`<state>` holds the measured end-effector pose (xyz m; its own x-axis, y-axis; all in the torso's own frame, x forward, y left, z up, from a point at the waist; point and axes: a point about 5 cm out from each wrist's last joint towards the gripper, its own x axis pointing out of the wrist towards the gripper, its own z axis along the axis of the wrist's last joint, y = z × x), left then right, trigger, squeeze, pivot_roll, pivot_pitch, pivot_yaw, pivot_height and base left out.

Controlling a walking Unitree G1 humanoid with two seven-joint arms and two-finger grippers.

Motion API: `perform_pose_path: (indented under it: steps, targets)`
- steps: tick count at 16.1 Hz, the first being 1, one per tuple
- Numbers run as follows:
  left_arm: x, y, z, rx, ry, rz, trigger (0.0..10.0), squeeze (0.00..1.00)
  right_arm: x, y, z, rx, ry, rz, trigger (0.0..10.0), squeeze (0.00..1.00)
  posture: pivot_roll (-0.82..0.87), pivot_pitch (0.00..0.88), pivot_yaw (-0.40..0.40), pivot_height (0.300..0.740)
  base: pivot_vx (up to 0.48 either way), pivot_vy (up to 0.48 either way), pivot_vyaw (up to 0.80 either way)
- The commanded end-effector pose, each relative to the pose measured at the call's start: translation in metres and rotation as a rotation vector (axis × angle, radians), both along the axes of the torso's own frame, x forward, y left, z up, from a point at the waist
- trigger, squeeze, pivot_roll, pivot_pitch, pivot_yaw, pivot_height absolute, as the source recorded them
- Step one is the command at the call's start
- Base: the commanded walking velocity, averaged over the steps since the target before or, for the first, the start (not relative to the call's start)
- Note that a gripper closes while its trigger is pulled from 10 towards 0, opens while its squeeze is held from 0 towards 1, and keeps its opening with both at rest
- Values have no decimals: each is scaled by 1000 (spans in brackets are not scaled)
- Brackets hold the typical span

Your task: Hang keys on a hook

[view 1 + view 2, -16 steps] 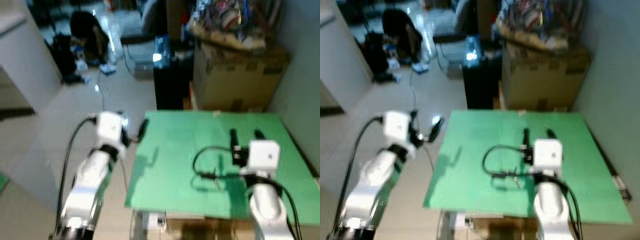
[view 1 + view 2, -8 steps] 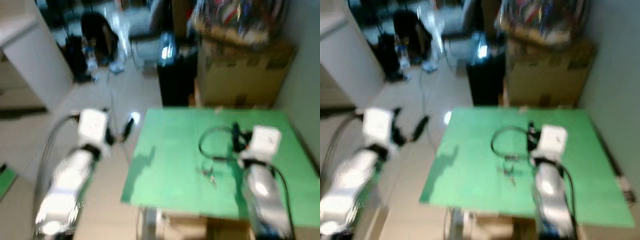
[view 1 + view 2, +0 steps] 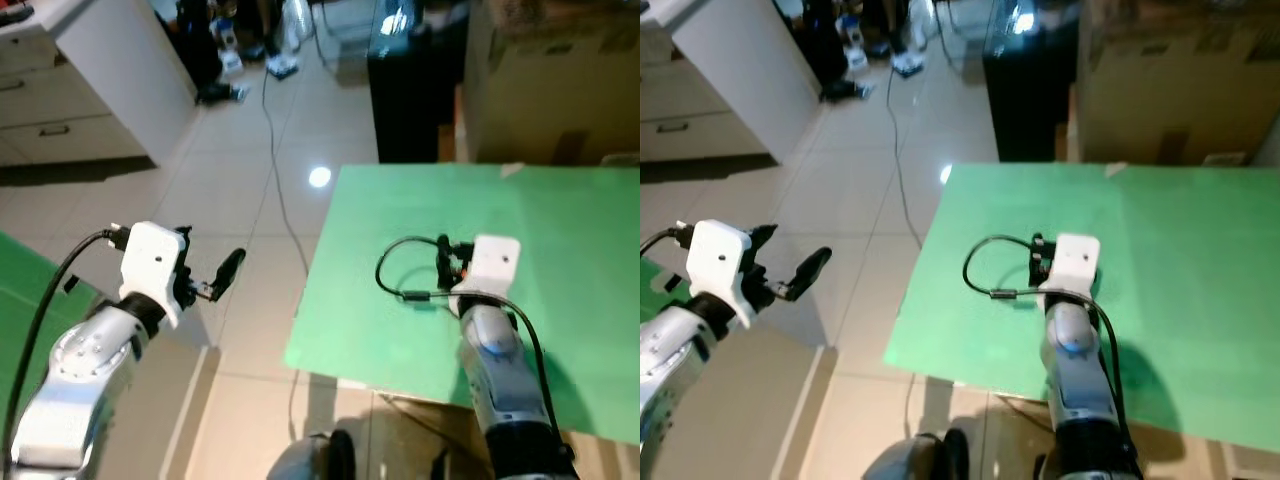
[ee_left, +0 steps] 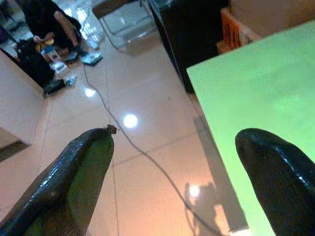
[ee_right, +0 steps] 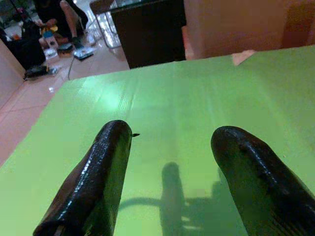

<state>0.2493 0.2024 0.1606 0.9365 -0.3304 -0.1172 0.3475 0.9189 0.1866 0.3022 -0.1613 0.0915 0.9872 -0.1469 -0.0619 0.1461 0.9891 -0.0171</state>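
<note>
Green-topped bench, no keys or hook discernible on it, right gripper over the bench with fingers spread and holding nothing, left gripper off the bench's edge over tiled floor, fingers spread, cardboard box beyond the bench, black cable trailing across the floor

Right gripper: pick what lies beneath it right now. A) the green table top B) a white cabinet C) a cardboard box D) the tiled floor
A: the right gripper holds its open fingers over the green table top, casting a shadow on it, and the eye views place that arm above the same green surface.
</note>
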Motion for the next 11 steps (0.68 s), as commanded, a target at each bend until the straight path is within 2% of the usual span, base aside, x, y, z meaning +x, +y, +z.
perform_pose_path:
  steps: [1, 3, 4, 5, 7, 11]
  targets:
    - [-3, 9, 5, 13, 3, 19, 10000, 0, -2, 13, -1, -30, 2, 17, 10000, 0, 231, 260, 297, 740, 0, 0, 0]
    - [-4, 9, 5, 10, 13, 19, 10000, 0, -15, 20, 2, -56, -22, 1, 10000, 0, 228, 265, 291, 740, 0, 0, 0]
    - [-5, 6, 3, 1, 23, 18, 10000, 0, -33, 33, 4, -34, -46, 5, 10000, 0, 217, 264, 280, 740, 0, 0, 0]
    - [-5, 6, 2, 0, 24, 18, 10000, 0, -36, 35, 4, -30, -49, 7, 10000, 0, 217, 264, 280, 740, 0, 0, 0]
    - [-7, 3, 0, -12, 34, 16, 10000, 0, -63, 55, -9, -26, -12, 51, 10000, 0, 201, 258, 267, 740, 0, 0, 0]
    - [-7, 1, -2, -19, 38, 15, 10000, 0, -75, 56, -27, -46, 59, 32, 10000, 0, 191, 251, 268, 740, 0, 0, 0]
